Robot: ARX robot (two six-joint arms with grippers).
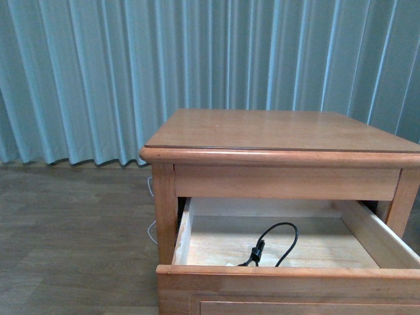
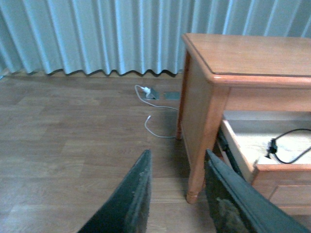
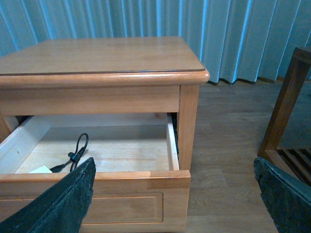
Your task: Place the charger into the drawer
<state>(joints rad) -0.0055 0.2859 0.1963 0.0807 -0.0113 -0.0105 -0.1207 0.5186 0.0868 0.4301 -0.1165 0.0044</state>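
Teal pleated curtains hang behind a honey-brown nightstand (image 1: 275, 128) that stands on a grey-brown plank floor. Its drawer (image 1: 315, 272) is pulled well out, showing a pale wood interior.

Inside lies the charger (image 1: 258, 251), near the front wall and a little toward the robot's left of the drawer's middle. The white plug block barely shows over the front rim in the front view; in the right wrist view it is a pale corner by the front wall. The thin black cable loops up from it toward the back of the drawer, so the charger's long axis runs roughly front to back.

Both end effectors are spread and hold nothing. The left end effector (image 2: 177, 153) hangs over the floor, off the nightstand's left side and apart from it, with the charger (image 2: 272, 145) ahead and to its right. The right end effector (image 3: 173, 162) has its fingers very wide and faces the drawer (image 3: 121, 177) front almost squarely, the charger (image 3: 77, 153) lying beyond that front and toward its left.

With the charger in the drawer, the placing looks done. If closing comes next, the right arm seems better lined up with the drawer front.
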